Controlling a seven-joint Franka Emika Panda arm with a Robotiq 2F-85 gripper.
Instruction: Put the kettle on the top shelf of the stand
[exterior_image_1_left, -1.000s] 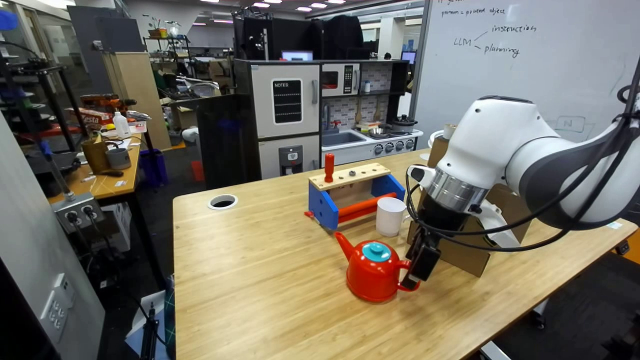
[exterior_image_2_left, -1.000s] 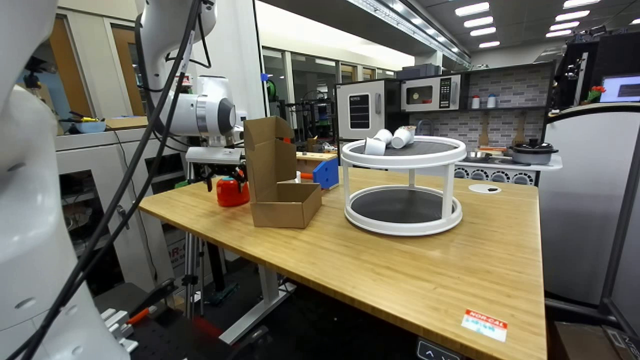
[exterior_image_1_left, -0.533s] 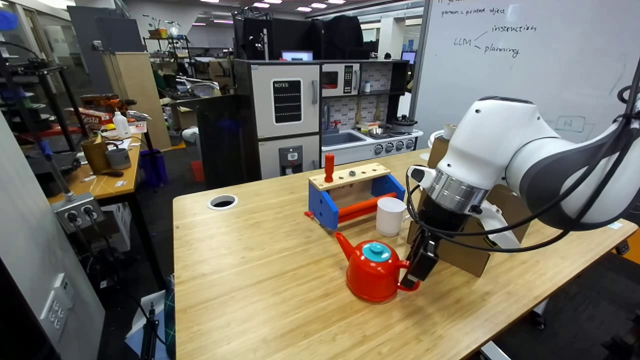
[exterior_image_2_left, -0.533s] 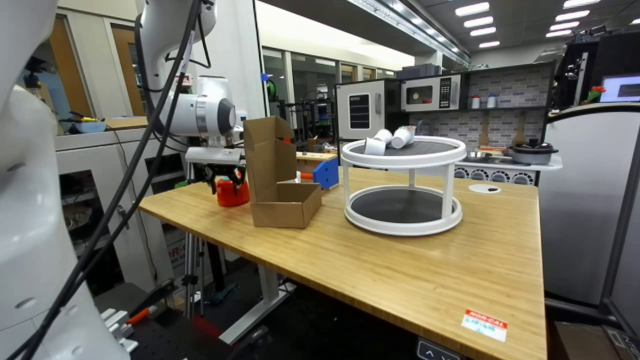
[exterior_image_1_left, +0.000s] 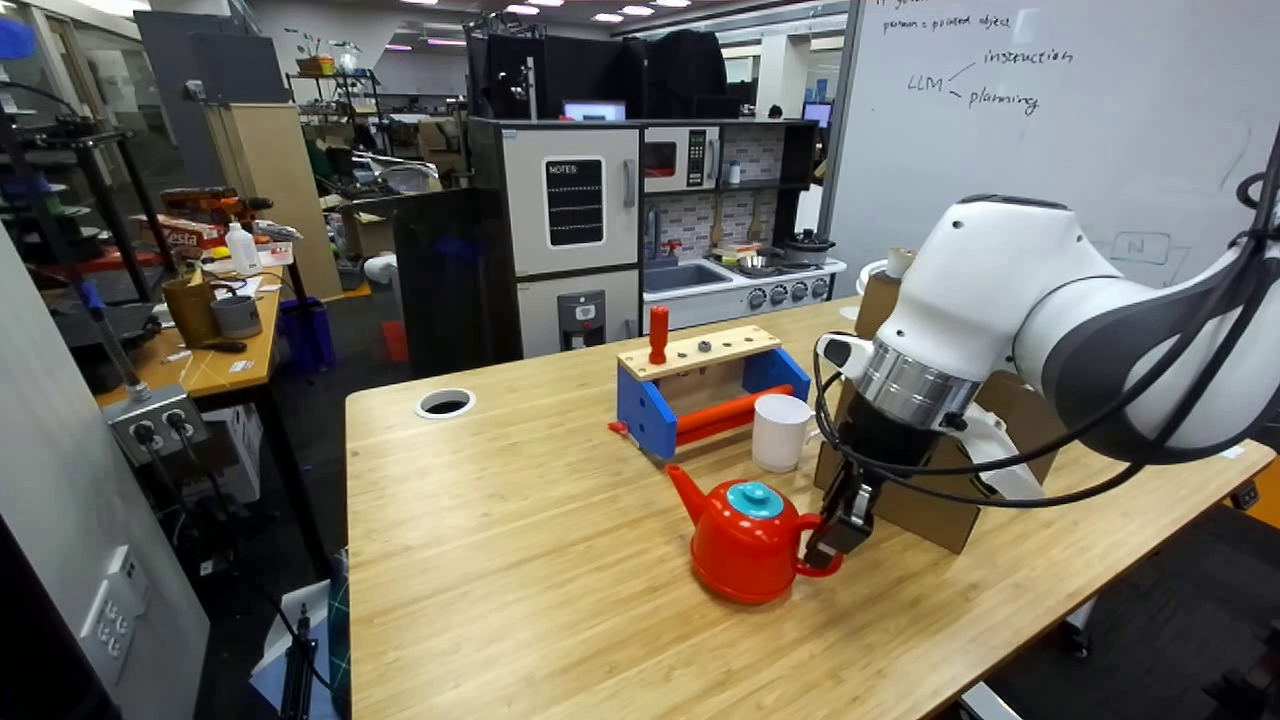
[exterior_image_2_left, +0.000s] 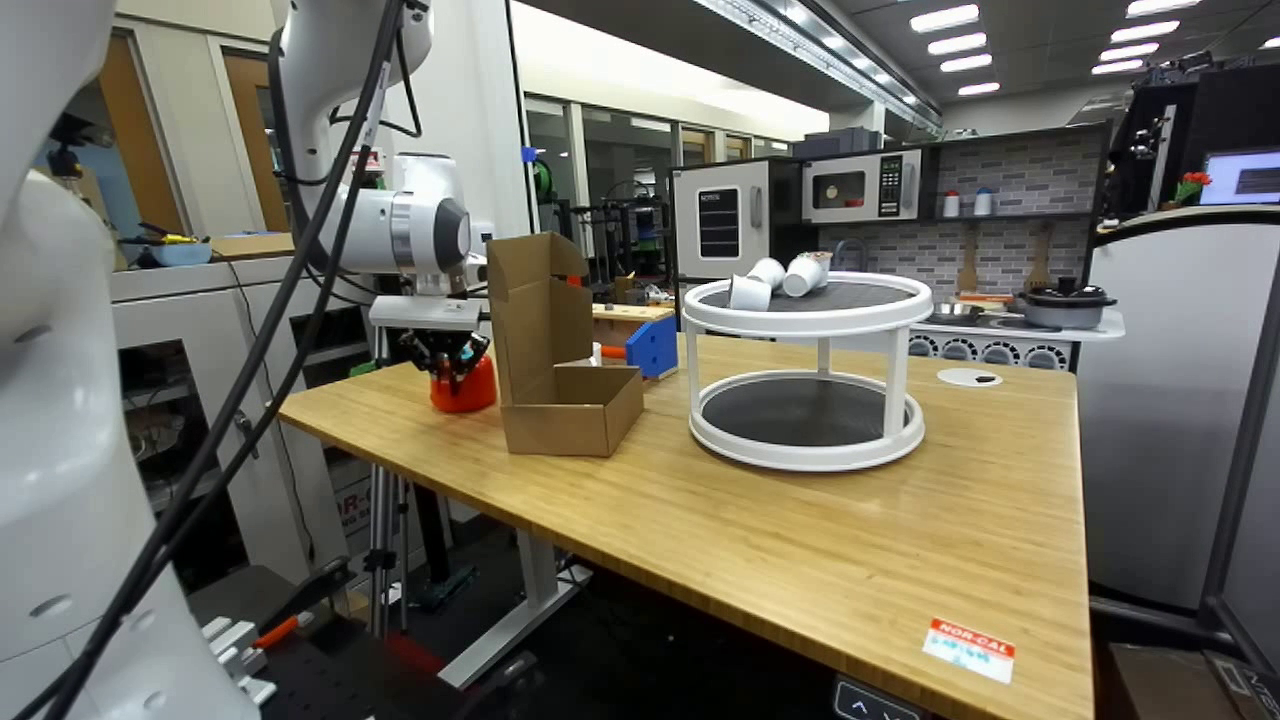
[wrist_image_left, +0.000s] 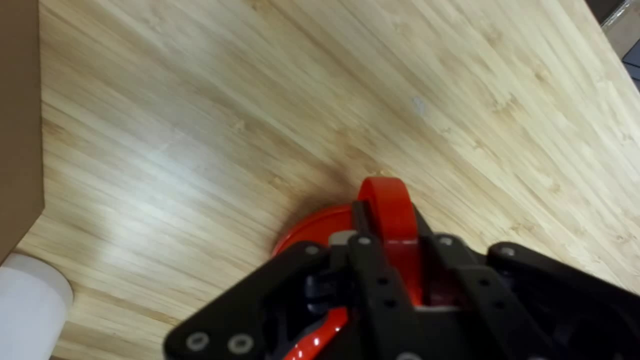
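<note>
The red kettle (exterior_image_1_left: 745, 555) has a turquoise lid and seems to rest upright on the wooden table; it shows in both exterior views. My gripper (wrist_image_left: 387, 215) has closed round the kettle's handle (wrist_image_left: 389, 200), one finger on each side of it. Seen in an exterior view, the gripper (exterior_image_1_left: 822, 557) comes down at the handle side, opposite the spout. The stand (exterior_image_2_left: 808, 322) is white, round and two-tiered, with grey shelf surfaces. Several white cups (exterior_image_2_left: 750, 293) lie on its top shelf, toward one side.
An open cardboard box (exterior_image_2_left: 570, 420) with a raised lid stands between the kettle and the stand. A white mug (exterior_image_1_left: 780, 433) and a blue-and-red toy workbench (exterior_image_1_left: 650, 415) are close behind the kettle. The table edge (exterior_image_2_left: 700, 590) runs along the near side.
My gripper's fingers have closed from wide apart onto the kettle's handle. The kettle has shifted and turned very slightly. The arm has barely moved.
</note>
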